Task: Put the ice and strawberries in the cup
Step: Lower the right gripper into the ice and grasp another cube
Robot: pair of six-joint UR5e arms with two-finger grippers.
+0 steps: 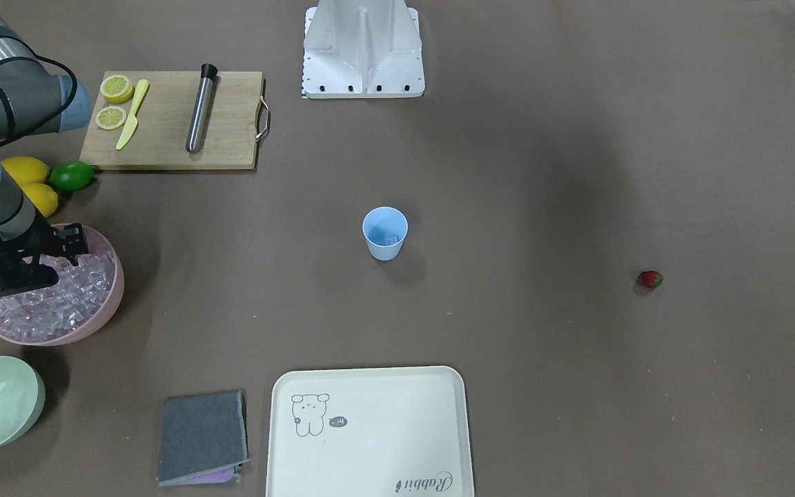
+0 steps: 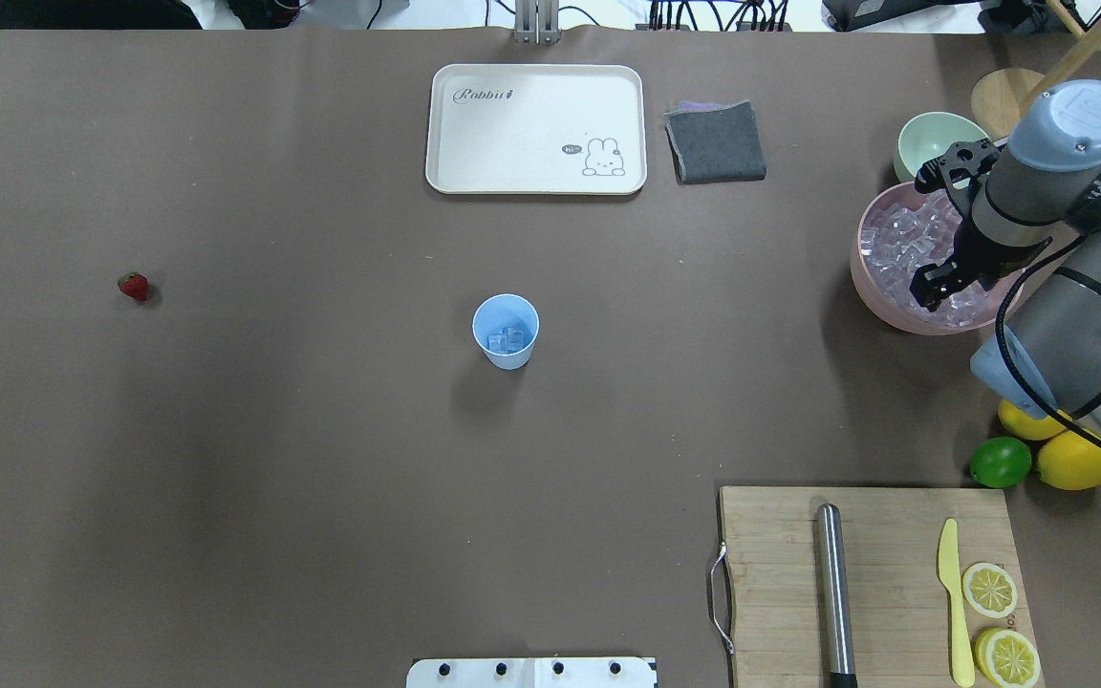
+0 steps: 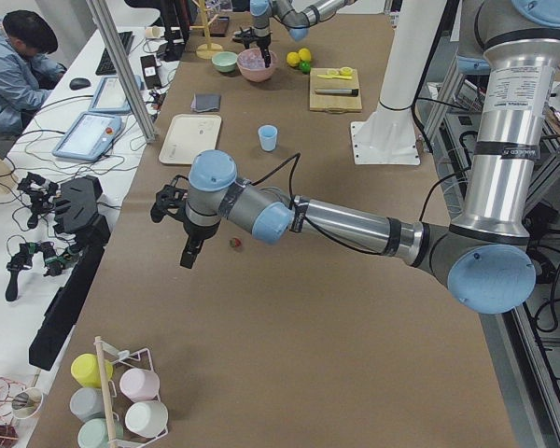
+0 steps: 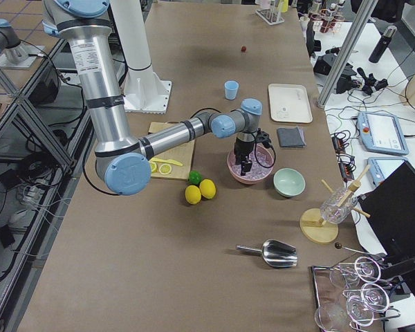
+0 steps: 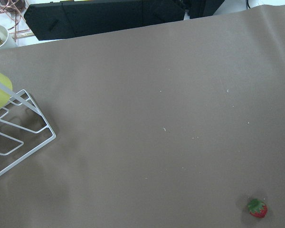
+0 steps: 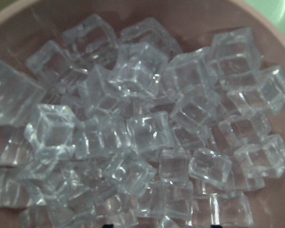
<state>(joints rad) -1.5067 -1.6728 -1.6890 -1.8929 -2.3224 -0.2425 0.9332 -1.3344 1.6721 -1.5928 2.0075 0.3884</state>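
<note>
1. A light-blue cup [image 2: 506, 355] stands upright in the middle of the tabletop [image 2: 226, 478], with a few clear ice cubes [image 2: 511, 337] lying at its bottom.
2. By the tabletop's right edge, a pink bowl [image 2: 864, 272] is heaped with more ice cubes. The right gripper [image 1: 37, 266] hangs down into it with its fingers spread wide just over the pile; whether they touch a cube cannot be told.
3. A single red strawberry [image 2: 133, 286] lies on the bare tabletop near the left edge, well apart from the cup.
4. The left gripper [image 3: 189, 254] hovers above the tabletop near the strawberry. It shows only from the side, with its fingers spread wide.
5. A pale green bowl [image 2: 923, 134] sits just beside the pink bowl, toward the far right corner.
</note>
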